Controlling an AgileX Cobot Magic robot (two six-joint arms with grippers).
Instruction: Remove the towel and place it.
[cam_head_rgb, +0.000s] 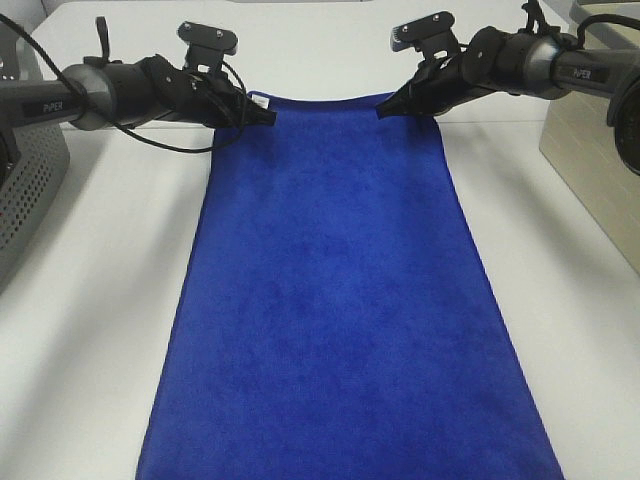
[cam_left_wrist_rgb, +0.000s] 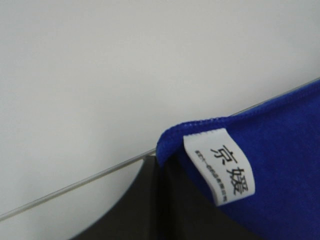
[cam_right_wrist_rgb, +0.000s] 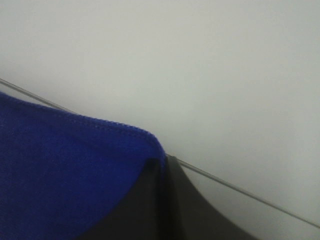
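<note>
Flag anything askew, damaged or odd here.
Nothing stands out. The royal-blue plush towel spreads smooth and unwrinkled, its far corners pinched by the left gripper and right gripper; its white tag looks intact.

Open passage along two strips of desk (cam_head_rgb: 90, 330), left and right of the towel (cam_head_rgb: 340, 290) spread down the middle. Blocked at the left edge by a perforated grey housing (cam_head_rgb: 25, 190), at the right edge by a beige box (cam_head_rgb: 590, 160). Barred across the far edge by both arms, with left gripper (cam_head_rgb: 268, 116) and right gripper (cam_head_rgb: 385, 110) pinched on the towel's far corners. Slack cable (cam_head_rgb: 170, 148) drooping under the left arm.
</note>
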